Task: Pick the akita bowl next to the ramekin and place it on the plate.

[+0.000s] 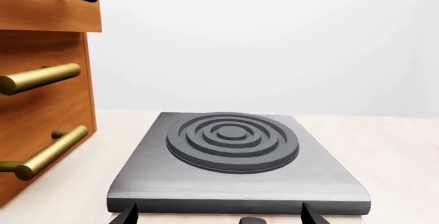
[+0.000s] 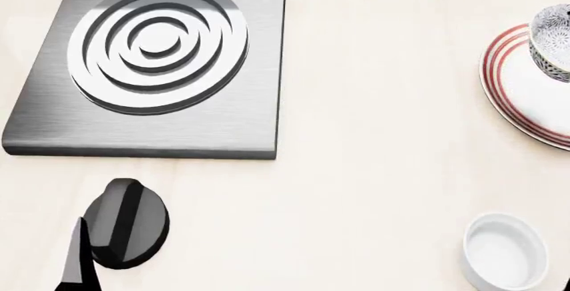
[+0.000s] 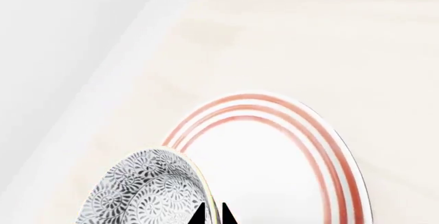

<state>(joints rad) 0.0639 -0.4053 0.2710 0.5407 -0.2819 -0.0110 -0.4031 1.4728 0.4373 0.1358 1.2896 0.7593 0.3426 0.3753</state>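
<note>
The akita bowl (image 3: 147, 193), grey-and-white speckled, has its rim pinched between the two dark fingertips of my right gripper (image 3: 213, 215), which is shut on it. In the head view the akita bowl (image 2: 552, 41) is cut off by the right edge, over the far rim of the red-ringed plate (image 2: 525, 101). The plate (image 3: 274, 178) lies right under it; I cannot tell whether they touch. The white ramekin (image 2: 505, 254) stands alone nearer to me. My left gripper (image 1: 219, 215) is open and holds nothing, just in front of the burner slab.
A grey slab with a ringed burner (image 2: 160, 51) lies on the pale counter at the far left. Wooden drawers with brass handles (image 1: 41, 77) stand beside it. Part of my left arm (image 2: 125, 227) shows dark at the lower left.
</note>
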